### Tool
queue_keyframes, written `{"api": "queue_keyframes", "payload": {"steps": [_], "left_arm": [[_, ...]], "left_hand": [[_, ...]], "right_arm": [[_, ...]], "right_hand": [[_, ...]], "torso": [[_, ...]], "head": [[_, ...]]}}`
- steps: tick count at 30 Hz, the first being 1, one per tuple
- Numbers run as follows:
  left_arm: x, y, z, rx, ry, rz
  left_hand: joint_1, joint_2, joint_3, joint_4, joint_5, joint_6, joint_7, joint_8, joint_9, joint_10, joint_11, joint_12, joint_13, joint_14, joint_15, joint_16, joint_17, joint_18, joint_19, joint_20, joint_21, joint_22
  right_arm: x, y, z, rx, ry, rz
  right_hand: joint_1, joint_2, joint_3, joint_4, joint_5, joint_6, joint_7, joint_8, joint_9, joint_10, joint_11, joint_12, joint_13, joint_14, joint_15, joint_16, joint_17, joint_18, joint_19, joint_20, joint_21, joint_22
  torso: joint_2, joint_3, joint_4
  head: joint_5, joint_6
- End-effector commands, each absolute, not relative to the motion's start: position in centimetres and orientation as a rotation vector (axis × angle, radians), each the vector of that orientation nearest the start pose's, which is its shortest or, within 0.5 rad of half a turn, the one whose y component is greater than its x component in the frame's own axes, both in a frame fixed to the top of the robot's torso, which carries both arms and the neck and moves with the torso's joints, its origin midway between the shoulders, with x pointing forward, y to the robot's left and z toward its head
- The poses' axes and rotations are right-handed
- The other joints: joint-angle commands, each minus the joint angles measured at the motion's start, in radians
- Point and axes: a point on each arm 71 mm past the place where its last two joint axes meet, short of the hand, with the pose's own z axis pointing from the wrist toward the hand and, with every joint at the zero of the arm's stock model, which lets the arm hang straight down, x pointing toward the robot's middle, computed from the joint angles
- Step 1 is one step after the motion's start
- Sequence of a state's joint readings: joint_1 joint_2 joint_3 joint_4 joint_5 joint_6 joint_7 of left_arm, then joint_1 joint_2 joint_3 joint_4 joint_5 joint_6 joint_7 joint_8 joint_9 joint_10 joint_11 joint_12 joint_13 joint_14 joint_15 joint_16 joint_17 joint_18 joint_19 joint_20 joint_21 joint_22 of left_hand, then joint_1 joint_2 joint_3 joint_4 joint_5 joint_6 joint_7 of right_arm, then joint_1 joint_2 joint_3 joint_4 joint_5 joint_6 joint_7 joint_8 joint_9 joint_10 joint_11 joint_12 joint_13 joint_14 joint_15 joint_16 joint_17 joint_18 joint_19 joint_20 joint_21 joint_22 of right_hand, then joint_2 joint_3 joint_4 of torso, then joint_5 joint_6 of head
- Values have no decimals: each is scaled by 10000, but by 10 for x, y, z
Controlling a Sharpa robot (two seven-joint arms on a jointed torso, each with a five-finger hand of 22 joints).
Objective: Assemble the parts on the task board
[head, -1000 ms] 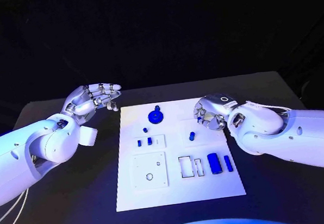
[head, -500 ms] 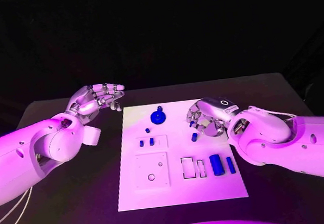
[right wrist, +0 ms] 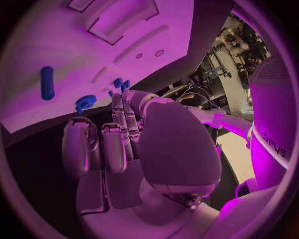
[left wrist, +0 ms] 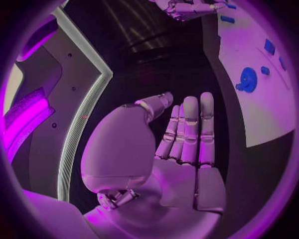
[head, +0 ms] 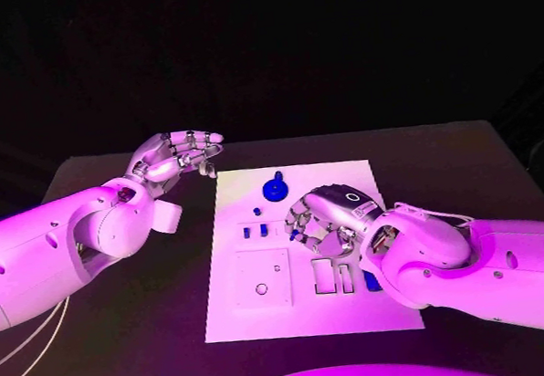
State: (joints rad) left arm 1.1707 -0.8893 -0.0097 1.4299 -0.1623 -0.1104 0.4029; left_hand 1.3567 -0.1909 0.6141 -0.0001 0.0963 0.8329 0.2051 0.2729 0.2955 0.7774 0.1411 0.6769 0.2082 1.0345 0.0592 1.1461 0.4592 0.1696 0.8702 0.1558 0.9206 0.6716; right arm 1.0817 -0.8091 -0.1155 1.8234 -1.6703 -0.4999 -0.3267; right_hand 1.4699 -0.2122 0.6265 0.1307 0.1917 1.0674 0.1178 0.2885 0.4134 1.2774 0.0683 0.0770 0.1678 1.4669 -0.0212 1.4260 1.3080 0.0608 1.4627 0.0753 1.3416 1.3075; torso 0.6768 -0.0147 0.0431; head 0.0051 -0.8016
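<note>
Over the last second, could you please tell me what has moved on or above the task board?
The right hand has travelled inward over the task board, from its right edge toward the middle, and now hovers with fingers curled above the small blue parts there. The left hand stays raised and open off the board's far left corner. The round blue part has not moved.

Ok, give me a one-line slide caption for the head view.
Right hand hovers over the white task board among blue parts while the left hand waits, empty, beside the board's far corner.
</note>
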Motion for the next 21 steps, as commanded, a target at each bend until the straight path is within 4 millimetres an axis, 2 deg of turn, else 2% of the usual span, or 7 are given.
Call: {"api": "queue_keyframes", "payload": {"steps": [1,5,12,21], "left_arm": [[498,245,-182,-9276,14805,-15937],[497,244,-182,-9267,14825,-15976],[497,241,-183,-9259,14871,-16028],[497,239,-183,-9250,14915,-16076]], "left_hand": [[76,-8,-16,-59,38,-75,-12,46,-17,-91,2,-27,-11,-55,44,-42,-17,137,31,3,44,12],[76,-8,-16,-59,38,-75,-12,46,-17,-91,2,-27,-11,-55,44,-42,-17,137,31,3,44,12],[68,-8,-22,-57,37,-71,-13,54,-16,-93,3,-28,-18,-57,47,-42,-17,136,27,7,45,14],[68,-8,-22,-57,37,-71,-13,54,-16,-93,3,-28,-18,-57,47,-42,-17,136,27,7,45,14]], "right_arm": [[380,-104,-222,-2491,16214,8169],[376,-96,-230,-2576,16406,8325],[373,-87,-241,-2678,16716,8419],[372,-83,-251,-2755,17010,8372]], "right_hand": [[-76,48,2,-35,44,89,12,53,8,269,-197,7,-1,573,-83,17,31,-165,441,-46,11,1636],[-77,49,10,-44,47,86,13,51,11,269,-195,2,-3,572,-84,17,30,-161,435,-46,-9,1628],[-82,52,19,-53,50,80,18,49,14,269,-194,-5,-5,573,-83,19,33,-163,438,-47,2,1634],[-88,53,27,-62,51,77,22,48,17,271,-192,-11,-7,573,-82,19,31,-158,431,-47,-24,1624]], "torso": [[-3,-8,11],[4,-8,-1],[5,1,0],[8,-3,-1]], "head": [[162,-72],[328,-122],[520,-229],[621,-311]]}}
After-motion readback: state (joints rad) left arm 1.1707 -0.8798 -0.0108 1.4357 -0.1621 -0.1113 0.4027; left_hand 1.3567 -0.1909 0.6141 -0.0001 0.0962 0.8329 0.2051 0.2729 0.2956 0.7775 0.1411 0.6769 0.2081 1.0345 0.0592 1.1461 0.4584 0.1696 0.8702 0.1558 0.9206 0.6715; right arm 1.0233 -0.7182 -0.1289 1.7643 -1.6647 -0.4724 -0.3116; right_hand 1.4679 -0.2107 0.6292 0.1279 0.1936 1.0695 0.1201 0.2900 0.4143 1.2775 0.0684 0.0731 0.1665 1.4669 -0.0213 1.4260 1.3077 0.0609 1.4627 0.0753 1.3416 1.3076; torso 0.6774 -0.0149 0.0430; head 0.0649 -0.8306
